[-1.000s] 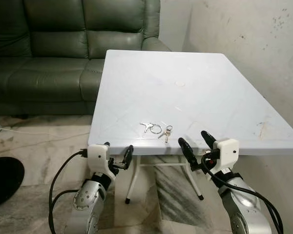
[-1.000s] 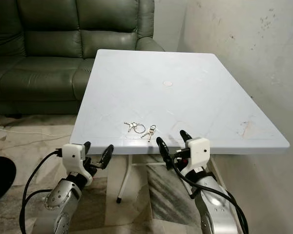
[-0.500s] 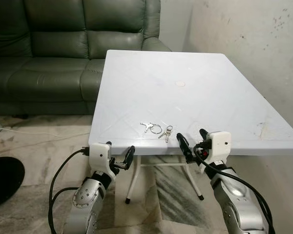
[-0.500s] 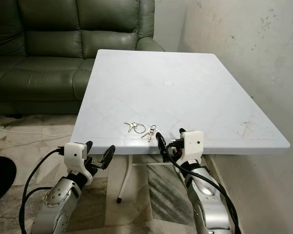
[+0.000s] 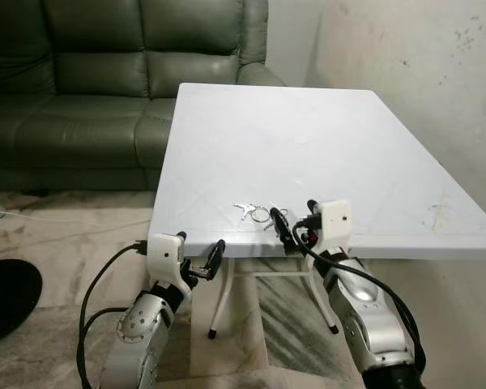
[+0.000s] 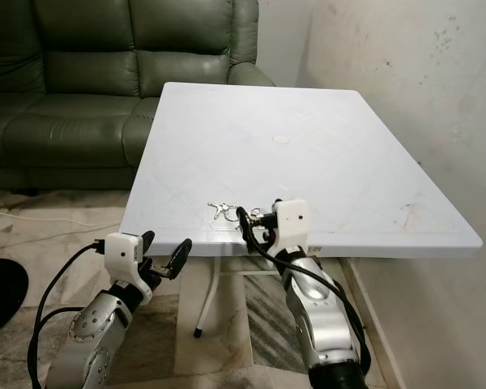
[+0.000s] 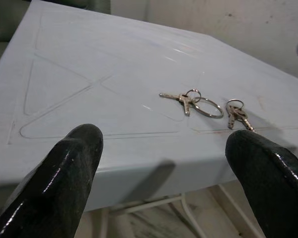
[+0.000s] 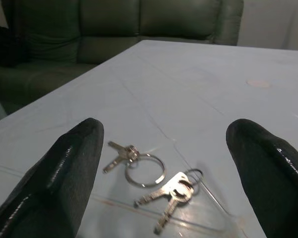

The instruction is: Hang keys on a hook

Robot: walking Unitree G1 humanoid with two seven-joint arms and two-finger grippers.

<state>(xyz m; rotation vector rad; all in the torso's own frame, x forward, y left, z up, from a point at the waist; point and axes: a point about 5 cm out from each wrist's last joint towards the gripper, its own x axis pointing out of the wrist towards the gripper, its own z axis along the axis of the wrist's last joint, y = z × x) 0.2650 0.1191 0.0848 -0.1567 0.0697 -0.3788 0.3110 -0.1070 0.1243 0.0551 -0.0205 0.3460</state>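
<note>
The left gripper [image 5: 198, 261] hovers just in front of the near edge of the white table [image 5: 348, 138], fingers spread wide and holding nothing; judged a standby posture. On the tabletop near that edge lies the bunch of keys [image 5: 259, 214], a large ring with keys at 9 o'clock and a smaller ring at 3 o'clock, flat and free. The right gripper [image 5: 291, 231], at 3 o'clock of the keys, sits just beside them with fingers wide apart, apparently lined up to straddle the bunch before pinching.

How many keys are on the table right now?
4, in two pairs at the table's near edge: two keys on the big ring, two on the small ring beside it, before the open right gripper.
</note>
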